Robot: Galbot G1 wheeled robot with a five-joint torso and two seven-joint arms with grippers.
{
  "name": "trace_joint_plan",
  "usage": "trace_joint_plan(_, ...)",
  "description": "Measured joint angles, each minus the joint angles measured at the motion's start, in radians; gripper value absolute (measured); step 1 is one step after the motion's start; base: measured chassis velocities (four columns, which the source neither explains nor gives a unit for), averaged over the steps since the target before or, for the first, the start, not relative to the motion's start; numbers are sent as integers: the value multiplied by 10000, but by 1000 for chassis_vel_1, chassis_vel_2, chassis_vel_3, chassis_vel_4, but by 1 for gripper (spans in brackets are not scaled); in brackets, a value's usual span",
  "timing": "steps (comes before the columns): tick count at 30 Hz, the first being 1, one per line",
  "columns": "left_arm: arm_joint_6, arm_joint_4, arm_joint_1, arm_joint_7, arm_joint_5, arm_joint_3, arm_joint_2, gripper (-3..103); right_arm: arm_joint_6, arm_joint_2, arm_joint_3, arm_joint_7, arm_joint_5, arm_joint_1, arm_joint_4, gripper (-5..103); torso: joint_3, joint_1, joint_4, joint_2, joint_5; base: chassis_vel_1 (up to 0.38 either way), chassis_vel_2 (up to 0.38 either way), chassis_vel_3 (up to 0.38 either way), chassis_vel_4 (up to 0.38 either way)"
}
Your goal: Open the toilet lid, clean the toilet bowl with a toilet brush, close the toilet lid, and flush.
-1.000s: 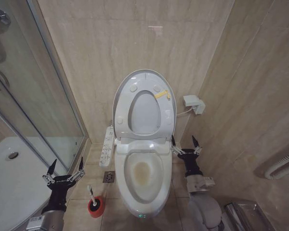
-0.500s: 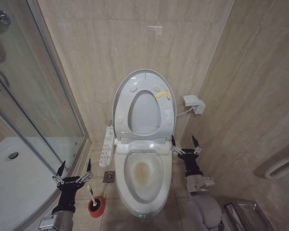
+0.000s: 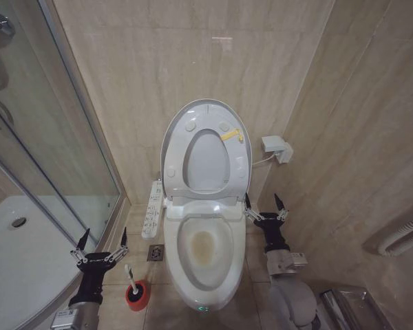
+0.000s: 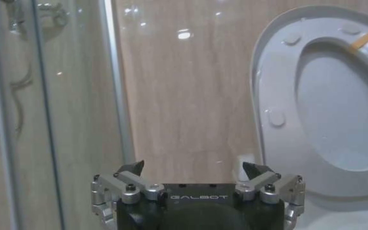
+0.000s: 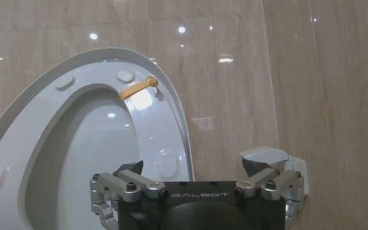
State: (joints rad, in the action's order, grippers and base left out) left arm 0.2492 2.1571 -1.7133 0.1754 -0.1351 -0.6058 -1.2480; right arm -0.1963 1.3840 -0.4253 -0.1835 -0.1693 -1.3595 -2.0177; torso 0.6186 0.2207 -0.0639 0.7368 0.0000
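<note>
Now, here is what you have in front of you.

Head view, toilet lid: you see it raised upright against the wall, the ring seat with its yellow tag folded up in front of it.
Head view, toilet bowl: exposed at about 6 o'clock of the lid, with a yellowish stain in the hollow and a small green light at its near rim.
Head view, toilet brush: it stands in its red cup on the floor at 9 o'clock of the bowl, handle leaning.
Head view, left tool: your fingers are spread and hold nothing; it hovers near the brush, at about 10 o'clock of the handle top, not touching it.
Head view, right tool: spread and empty, at 3 o'clock of the bowl, just beside the seat hinge area.
Left wrist view, left tool: both fingertips stand well apart, the raised lid and seat beyond, the glass shower door alongside.
Right wrist view, right tool: spread, nothing between the tips; the lid and a wall box lie beyond.
</note>
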Motion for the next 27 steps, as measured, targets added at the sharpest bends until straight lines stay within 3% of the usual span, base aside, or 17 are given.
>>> trace_joint_plan(27, -201, 244, -54, 1, -85, -282, -113, 100, 0, 0, 0, 0, 0, 0, 0, 100, 0, 0, -1, 0, 0, 0, 0, 0, 0)
